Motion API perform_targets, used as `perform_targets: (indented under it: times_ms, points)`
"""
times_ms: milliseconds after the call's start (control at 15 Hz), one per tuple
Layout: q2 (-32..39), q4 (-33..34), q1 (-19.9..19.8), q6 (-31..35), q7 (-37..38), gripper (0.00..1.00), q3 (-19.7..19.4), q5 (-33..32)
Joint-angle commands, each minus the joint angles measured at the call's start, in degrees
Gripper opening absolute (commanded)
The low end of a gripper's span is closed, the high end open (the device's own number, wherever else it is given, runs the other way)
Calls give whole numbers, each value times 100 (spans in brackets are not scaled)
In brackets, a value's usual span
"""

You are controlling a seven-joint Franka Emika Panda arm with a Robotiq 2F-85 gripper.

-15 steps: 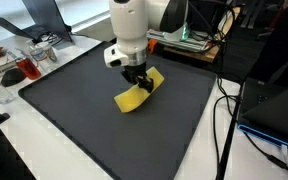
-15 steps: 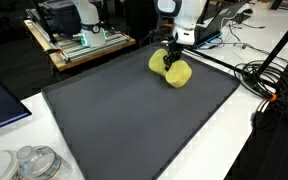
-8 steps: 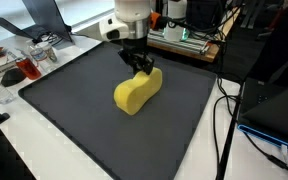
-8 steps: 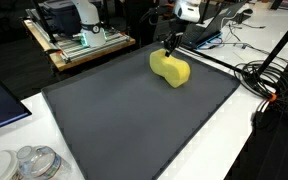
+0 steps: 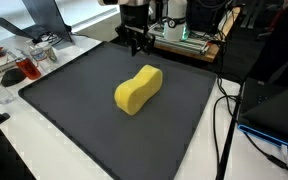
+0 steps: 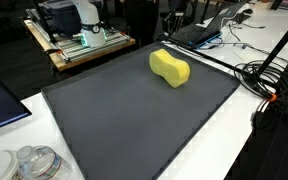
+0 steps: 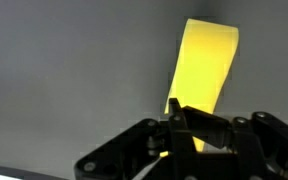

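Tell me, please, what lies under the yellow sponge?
The yellow sponge lies flat on the dark mat, which shows all around it. The patch of mat directly beneath is covered, so anything thin under the sponge cannot be seen.

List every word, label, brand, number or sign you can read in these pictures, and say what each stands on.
No text can be read in any view. The yellow sponge and the black mat are plain; the shut hand shows no label. Any markings on the equipment behind the mat are too small and blurred to read.
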Motion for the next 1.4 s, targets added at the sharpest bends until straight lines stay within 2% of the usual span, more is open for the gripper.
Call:
perform_targets:
  times_ms: [0, 400, 467, 533, 1133, 1200, 1333]
  points:
    - [-255, -211, -87, -81, 77, 4, 126, -121]
    - [-274, -237, -120, -2, 10, 4, 166, -43]
    - [-283, -261, -144, 121, -66, 20, 184, 29]
    - [-234, -214, -141, 112, -39, 30, 190, 38]
    - [-43, -118, -168, 286, -168, 92, 342, 310]
    - [-63, -122, -165, 274, -166, 98, 348, 317]
    - [-92, -93, -113, 105, -85, 100, 356, 219]
